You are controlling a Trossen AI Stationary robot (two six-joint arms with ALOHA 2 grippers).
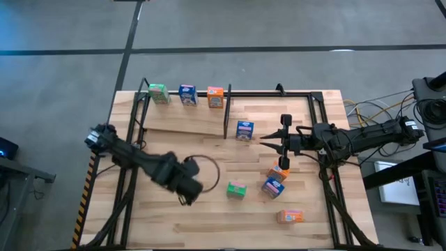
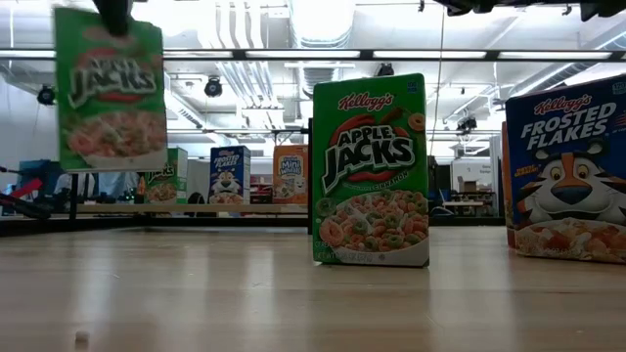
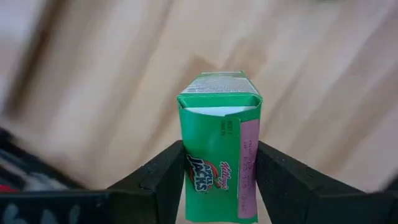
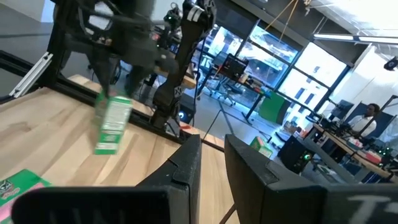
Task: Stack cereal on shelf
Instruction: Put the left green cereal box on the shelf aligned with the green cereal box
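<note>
a person (image 4: 370,118) sits at far desks — cables (image 1: 369,111) trail beside the table.

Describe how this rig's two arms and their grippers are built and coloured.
Both arms are dark, near-black, jointed segments with bulky joints. The left gripper has two matte black, wedge-shaped fingers. The right gripper has two flat, blocky black fingers and, seen from above, a black crossbar head. Dark cabling runs along the right arm toward its base. No markings are readable.
</note>
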